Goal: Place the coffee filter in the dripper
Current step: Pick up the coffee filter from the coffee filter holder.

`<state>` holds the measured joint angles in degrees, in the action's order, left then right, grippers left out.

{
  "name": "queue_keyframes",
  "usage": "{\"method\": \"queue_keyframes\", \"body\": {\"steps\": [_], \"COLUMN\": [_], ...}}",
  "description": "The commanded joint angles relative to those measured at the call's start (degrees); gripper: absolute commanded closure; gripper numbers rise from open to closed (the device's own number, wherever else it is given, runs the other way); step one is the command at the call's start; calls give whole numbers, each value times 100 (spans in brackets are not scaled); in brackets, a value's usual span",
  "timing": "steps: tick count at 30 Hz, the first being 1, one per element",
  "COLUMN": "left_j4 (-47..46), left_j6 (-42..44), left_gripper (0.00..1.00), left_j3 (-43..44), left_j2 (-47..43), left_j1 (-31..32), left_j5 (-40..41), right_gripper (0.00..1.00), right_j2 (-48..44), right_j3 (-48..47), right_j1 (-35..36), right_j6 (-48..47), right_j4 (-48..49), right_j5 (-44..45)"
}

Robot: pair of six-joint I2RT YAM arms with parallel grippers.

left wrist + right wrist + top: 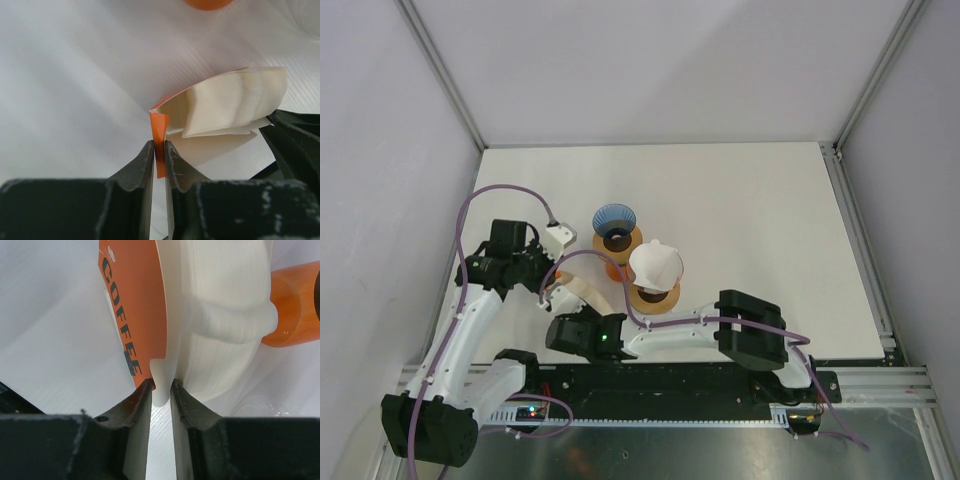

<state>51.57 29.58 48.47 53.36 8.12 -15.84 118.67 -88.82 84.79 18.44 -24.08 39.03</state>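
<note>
Filters (220,300) lie in their orange sleeve (137,305) by the tabletop's (750,200) near edge, close to the blue dripper (613,218). My left pincer (160,150) is nipped on the sleeve's flap; my right pincer (161,387) grips a filter edge.

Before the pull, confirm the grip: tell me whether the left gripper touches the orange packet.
Touching. Left wrist view shows the left gripper pinching the orange packet's edge, no gap either side.
</note>
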Motion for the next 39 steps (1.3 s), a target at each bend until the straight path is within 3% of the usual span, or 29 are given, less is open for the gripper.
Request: {"method": "queue_keyframes", "body": {"steps": [1, 9, 23, 31, 39], "left_j4": [84, 83, 46, 46, 46], "left_j6": [116, 90, -61, -64, -55], "left_gripper": [84, 85, 86, 99, 100], "left_j3": [-14, -28, 258, 292, 357], "left_j2": [28, 36, 35, 12, -30], "left_j1": [15, 19, 14, 14, 14], "left_j5": [-181, -227, -57, 12, 160], "right_gripper": [76, 99, 100, 100, 100], "right_j2": [123, 32, -904, -937, -1103], "right_j3": [-55, -52, 570, 794, 1063], "right_j1": [-65, -60, 459, 436, 635], "right_j6": [43, -15, -84, 13, -435], "right_j4": [269, 362, 184, 273, 294], "right_j5": [109, 95, 38, -57, -373]}}
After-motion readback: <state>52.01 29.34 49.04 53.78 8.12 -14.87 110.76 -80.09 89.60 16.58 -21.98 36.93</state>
